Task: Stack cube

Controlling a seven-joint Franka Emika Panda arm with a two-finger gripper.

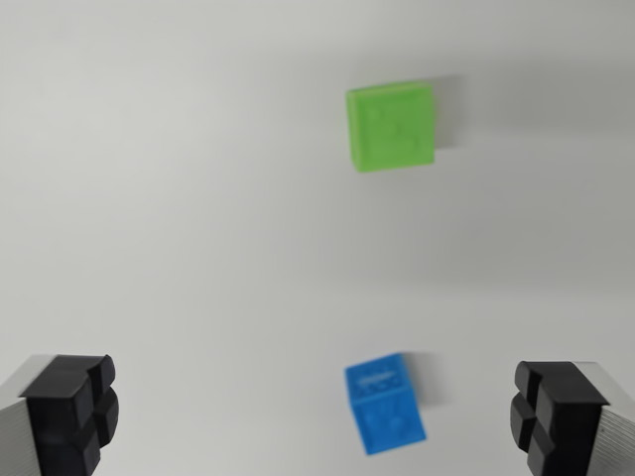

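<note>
Across the whole wrist view the white worktop (179, 198) is spreading out, plain and matte, taking up nearly everything and carrying both cubes; none of its edges or corners is showing, so I am placing things only by the view itself.

Down at the bottom the gripper (316, 421) is hanging wide open — its two fingers are standing far apart, one in the lower corner on the wrist view's left (69, 412), the other in the lower corner on the wrist view's right (556, 412). Each is showing a black ribbed pad on a grey metal body, and nothing is being gripped between them.

Towards the top, a little to the wrist view's right of the middle, the green cube (392, 127) is sitting flat on the worktop, its edges lying almost square to the view and a faint shadow falling along its right side. Its outline is looking slightly blurred.

Lower down, the blue cube (384, 404) is resting on the worktop too, looking smaller than the green one and turned a little askew. It is lying between the two fingers — nearer the one on the wrist view's right, touching neither — and well apart from the green cube, almost straight below it in the view.
</note>
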